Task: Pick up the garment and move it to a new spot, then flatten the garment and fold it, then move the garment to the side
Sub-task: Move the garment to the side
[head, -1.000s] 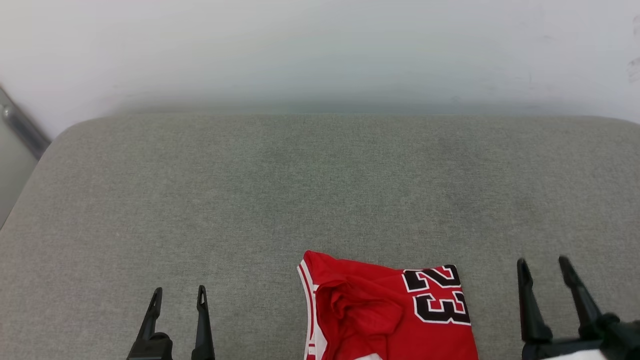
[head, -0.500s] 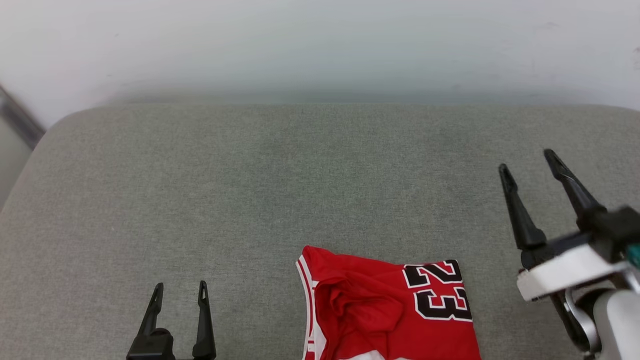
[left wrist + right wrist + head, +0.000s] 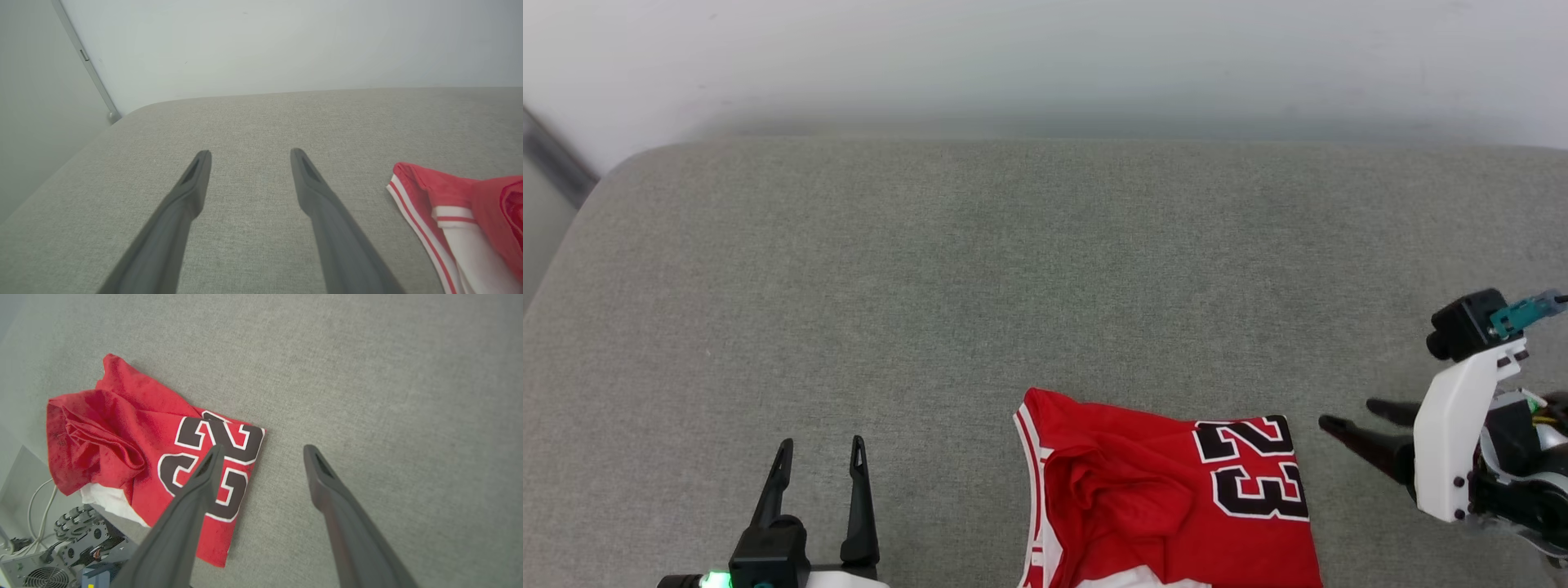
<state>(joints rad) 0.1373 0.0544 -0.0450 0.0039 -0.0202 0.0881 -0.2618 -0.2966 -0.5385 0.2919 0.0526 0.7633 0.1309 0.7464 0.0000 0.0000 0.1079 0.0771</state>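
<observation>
Lying on grey fabric cushion (image 3: 931, 286), red garment (image 3: 1127, 490), pale wall (image 3: 1045, 57) behind, left tool (image 3: 822, 442) and right tool (image 3: 1347, 412) spread apart.

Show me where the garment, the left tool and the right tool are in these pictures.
garment (image 3: 1143, 498): head view, on the red cloth near its middle.
left tool (image 3: 822, 443): head view, midway between its two fingertips.
right tool (image 3: 264, 448): right wrist view, midway between its two fingertips.

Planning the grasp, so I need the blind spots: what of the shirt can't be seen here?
Shirt, head view: near end cut off by the bottom edge.
Left wrist view: most of it past the right edge.
Right wrist view: right gripper covers part of the number.
</observation>
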